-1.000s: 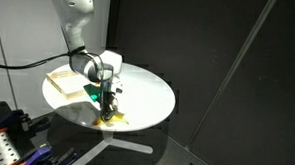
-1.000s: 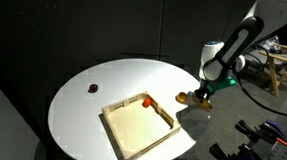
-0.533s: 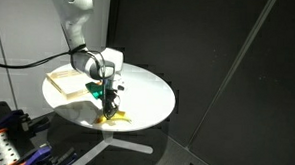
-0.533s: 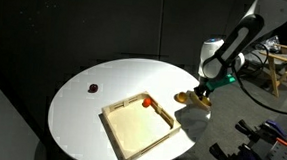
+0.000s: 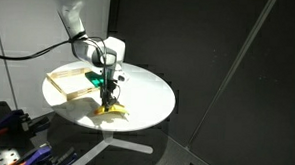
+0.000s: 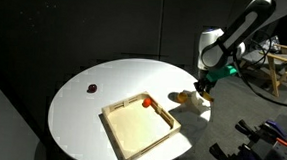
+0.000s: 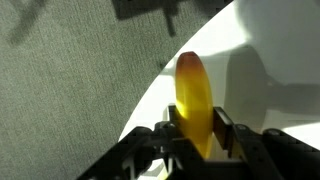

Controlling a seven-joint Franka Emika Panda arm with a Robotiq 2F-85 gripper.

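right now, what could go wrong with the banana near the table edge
The banana is held up close to the rim of the round table, so letting go here might send it off the edge. In the wrist view the jaws are closed on it, so a weak hold could let it turn or slide out.

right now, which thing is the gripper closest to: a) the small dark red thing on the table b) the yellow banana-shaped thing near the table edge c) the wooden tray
b: in both exterior views the gripper sits just above the yellow banana-shaped thing, and the wrist view shows it right at the gripper; the wooden tray and the small dark red thing lie well apart.
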